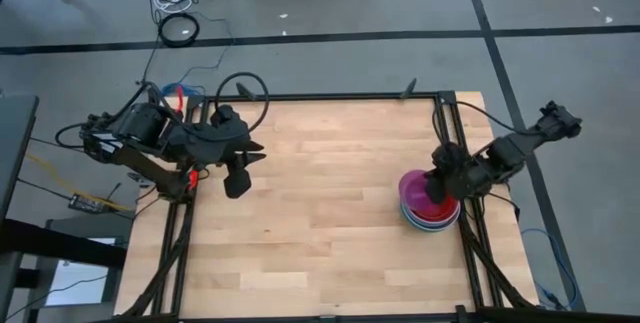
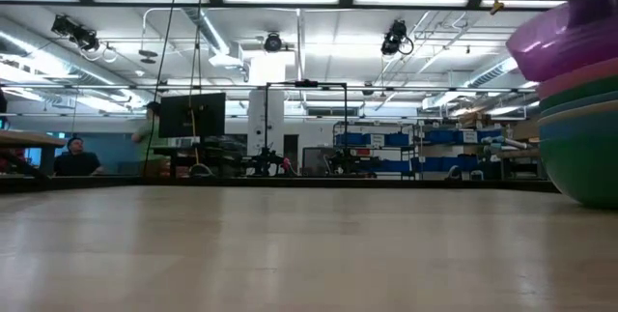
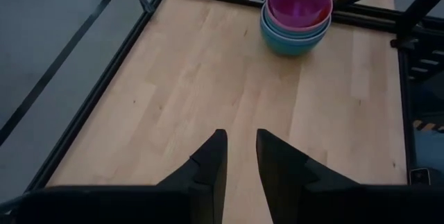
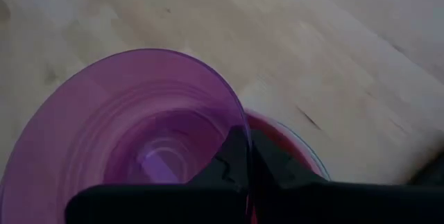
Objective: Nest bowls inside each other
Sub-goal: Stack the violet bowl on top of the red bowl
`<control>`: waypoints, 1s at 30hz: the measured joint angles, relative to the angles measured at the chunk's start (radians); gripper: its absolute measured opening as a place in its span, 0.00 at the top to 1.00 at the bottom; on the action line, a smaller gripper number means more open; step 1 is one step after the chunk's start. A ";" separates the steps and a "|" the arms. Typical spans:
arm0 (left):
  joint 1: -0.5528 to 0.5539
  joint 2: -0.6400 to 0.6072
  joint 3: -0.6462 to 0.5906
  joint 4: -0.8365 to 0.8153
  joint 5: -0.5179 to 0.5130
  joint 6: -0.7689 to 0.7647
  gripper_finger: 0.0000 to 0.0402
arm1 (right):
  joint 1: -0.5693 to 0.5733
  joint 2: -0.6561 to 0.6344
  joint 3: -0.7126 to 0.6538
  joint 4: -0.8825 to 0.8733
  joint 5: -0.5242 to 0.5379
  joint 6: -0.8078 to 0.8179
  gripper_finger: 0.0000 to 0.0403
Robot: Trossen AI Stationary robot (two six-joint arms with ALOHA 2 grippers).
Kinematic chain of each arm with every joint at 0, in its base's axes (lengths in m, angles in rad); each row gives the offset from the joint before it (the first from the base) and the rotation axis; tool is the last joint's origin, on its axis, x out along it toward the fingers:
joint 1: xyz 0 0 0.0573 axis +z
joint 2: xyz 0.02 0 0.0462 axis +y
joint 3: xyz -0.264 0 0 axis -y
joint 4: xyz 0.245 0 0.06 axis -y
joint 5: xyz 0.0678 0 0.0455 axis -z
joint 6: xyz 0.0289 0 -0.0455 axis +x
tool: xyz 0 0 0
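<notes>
Two arms at opposite sides of the table – right one gripping, left one waiting

The right gripper (image 4: pixel 243 156) sits at the right side of the table (image 1: pixel 320 243), its fingers pinched tight on the rim of the purple bowl (image 4: pixel 132 134) – one finger inside the wall, one outside; the left gripper (image 3: pixel 239 158) hangs over the table's left edge, fingers slightly parted and holding nothing, aimed across the boards

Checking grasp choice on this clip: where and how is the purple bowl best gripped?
By its thin rim, from above, one finger inside the wall and one outside. The purple bowl sits open side up atop the stack of bowls, so only its rim is free. The right pincer is already shut on that rim this way.
</notes>
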 joint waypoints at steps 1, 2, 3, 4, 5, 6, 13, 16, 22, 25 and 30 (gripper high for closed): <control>0.000 0.000 0.000 0.000 0.000 0.000 0.79 | 0.013 0.000 0.000 -0.015 0.003 0.014 1.00; 0.000 0.000 0.000 0.000 0.000 -0.001 0.79 | 0.027 0.000 0.000 -0.031 0.010 0.030 1.00; 0.000 0.000 0.000 0.000 0.000 -0.001 0.79 | 0.041 0.000 0.000 -0.050 0.016 0.047 1.00; 0.000 0.000 0.000 0.000 0.000 -0.002 0.79 | 0.055 0.000 0.000 -0.068 0.019 0.063 1.00; 0.000 0.000 0.000 0.000 0.000 -0.002 0.79 | 0.069 0.000 0.000 -0.085 0.022 0.080 1.00; 0.000 0.000 0.000 0.000 0.000 -0.002 0.79 | 0.082 0.000 0.000 -0.100 0.021 0.098 1.00; 0.000 0.000 0.000 0.000 -0.001 -0.002 0.79 | 0.184 0.004 0.000 -0.195 0.021 0.228 1.00; 0.000 0.000 0.000 0.000 -0.001 -0.002 0.79 | 0.225 0.020 0.000 -0.212 0.022 0.282 1.00; 0.000 0.000 0.000 0.000 -0.001 -0.003 0.79 | 0.299 0.091 0.000 -0.215 0.022 0.376 1.00; 0.000 0.000 0.000 0.000 -0.001 -0.003 0.79 | 0.329 0.134 -0.025 -0.216 0.023 0.423 1.00; 0.000 0.000 0.000 0.000 -0.001 -0.003 0.79 | 0.379 0.186 -0.063 -0.214 0.027 0.512 1.00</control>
